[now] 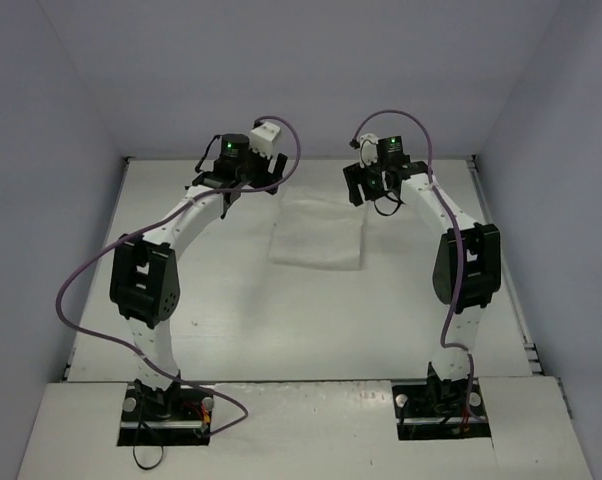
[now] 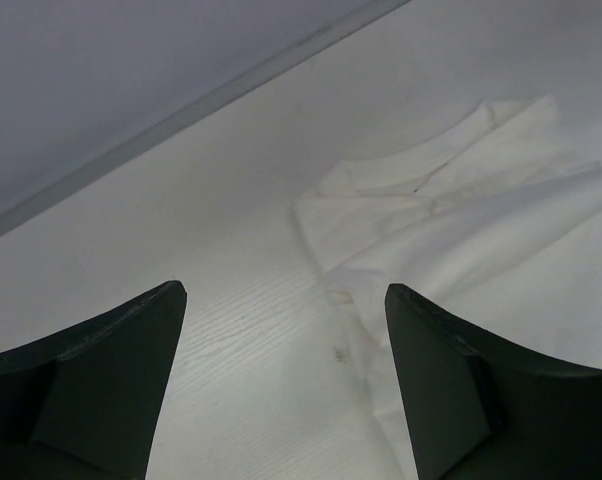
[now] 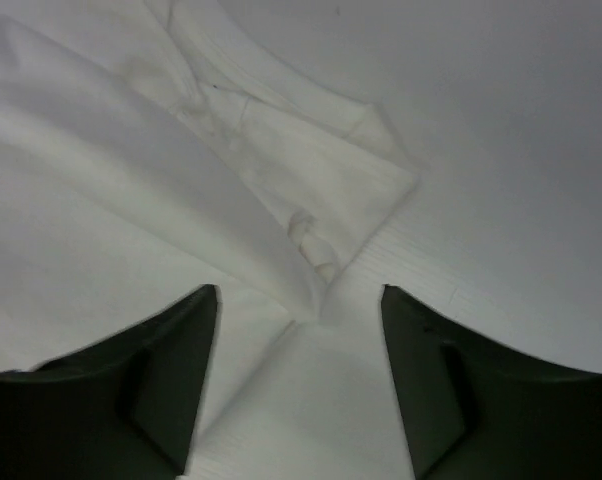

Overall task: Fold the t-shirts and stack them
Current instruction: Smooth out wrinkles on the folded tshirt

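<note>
A white t-shirt point(image 1: 318, 234) lies folded into a rough rectangle near the far middle of the table; no red print shows. My left gripper point(image 1: 249, 185) is open just left of its far-left corner; the left wrist view shows the shirt's collar end point(image 2: 451, 200) ahead and right of the left gripper point(image 2: 286, 300). My right gripper point(image 1: 371, 190) is open at the shirt's far-right corner. In the right wrist view the folded corner point(image 3: 311, 170) lies just ahead of the right gripper point(image 3: 299, 300), with cloth under the left finger point(image 3: 171, 370).
The white table point(image 1: 231, 320) is boxed in by grey walls at the back and both sides. The back wall's base point(image 2: 181, 110) runs close beyond the left gripper. Purple cables loop from both arms.
</note>
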`<state>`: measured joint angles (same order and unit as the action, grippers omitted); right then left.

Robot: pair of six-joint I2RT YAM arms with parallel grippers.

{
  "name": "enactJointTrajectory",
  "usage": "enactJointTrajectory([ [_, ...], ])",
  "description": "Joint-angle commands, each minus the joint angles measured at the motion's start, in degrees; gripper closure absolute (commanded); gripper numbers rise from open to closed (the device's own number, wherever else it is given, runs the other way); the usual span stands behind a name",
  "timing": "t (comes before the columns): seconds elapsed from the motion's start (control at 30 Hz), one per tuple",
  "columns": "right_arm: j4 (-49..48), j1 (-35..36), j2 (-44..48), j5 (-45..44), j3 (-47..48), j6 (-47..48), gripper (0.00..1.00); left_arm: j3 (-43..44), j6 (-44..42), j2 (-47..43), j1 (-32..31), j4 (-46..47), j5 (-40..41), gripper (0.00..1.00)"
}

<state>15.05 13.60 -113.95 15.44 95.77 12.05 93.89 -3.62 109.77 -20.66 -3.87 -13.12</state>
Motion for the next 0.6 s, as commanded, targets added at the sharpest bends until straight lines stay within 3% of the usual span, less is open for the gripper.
enactJointTrajectory([
  [0.0,-3.82,0.64,5.71,5.06,1.79,-5.26,0.63,2.66,3.00,-3.39,-3.50,0.53,-3.40,0.23],
  [0.1,-4.14,0.89,4.81,10.30,-0.45,-7.96,0.96,2.95,5.31,-0.85,-5.58,-1.18,-6.35,0.27],
  [0.2,-4.58,0.91,3.25,14.73,-1.86,-9.26,0.98,3.14,7.11,1.97,-5.88,-1.25,-7.69,0.48],
  [0.27,-5.04,0.88,1.47,16.48,-2.04,-9.27,0.98,3.75,7.74,4.24,-5.69,-0.89,-7.62,0.51],
  [0.57,-10.69,-0.22,-10.93,16.35,3.03,-10.75,0.95,15.90,9.49,19.33,-4.81,-0.95,-4.09,0.49],
])
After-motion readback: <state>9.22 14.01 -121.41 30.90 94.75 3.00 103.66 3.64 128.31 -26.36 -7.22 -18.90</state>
